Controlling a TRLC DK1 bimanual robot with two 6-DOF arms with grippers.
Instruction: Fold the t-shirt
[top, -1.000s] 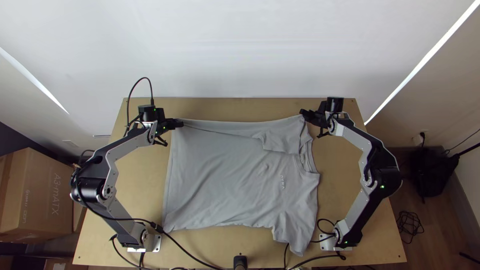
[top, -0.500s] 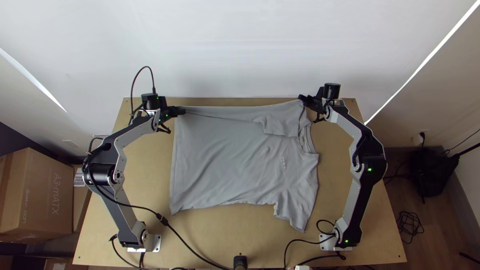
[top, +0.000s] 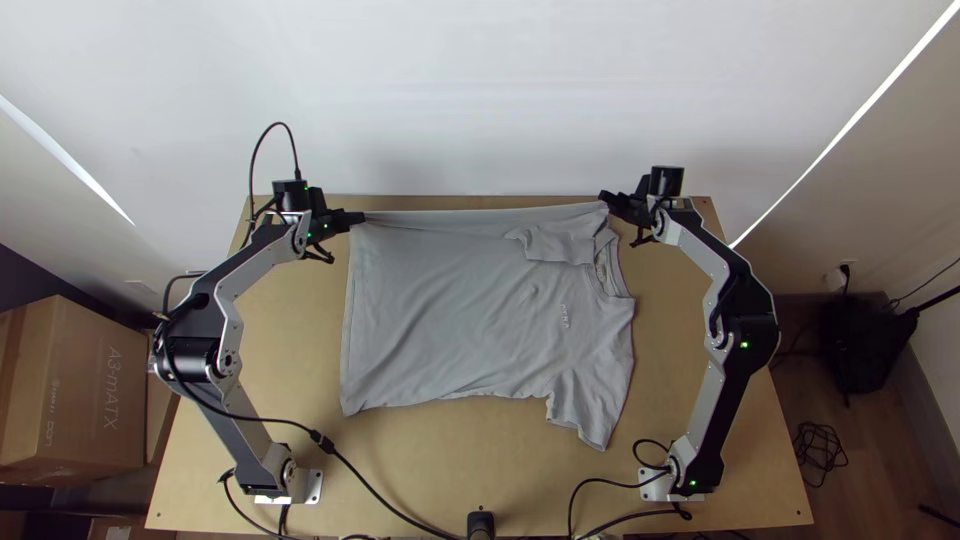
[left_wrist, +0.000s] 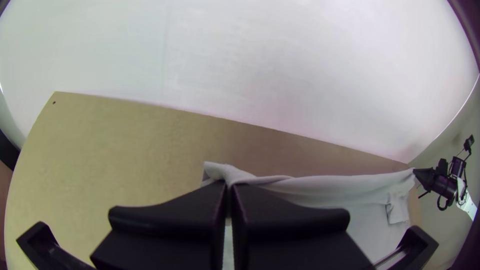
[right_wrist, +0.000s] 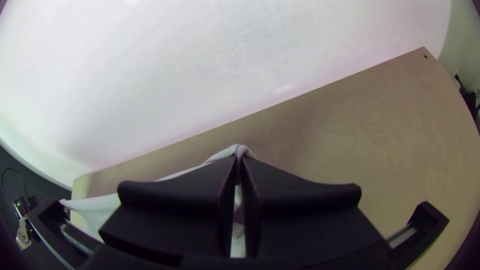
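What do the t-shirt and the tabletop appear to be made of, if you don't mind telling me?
The t-shirt looks like soft, matte grey knit, probably cotton or a blend, since it drapes in small wrinkles. The tabletop seems to be light wood, perhaps plywood or another board, judging by its flat, tan, dull surface.

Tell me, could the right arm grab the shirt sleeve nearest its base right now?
Probably not: its hand is shut on the shirt's far edge, so it would have to let go first, though that sleeve lies uncovered.
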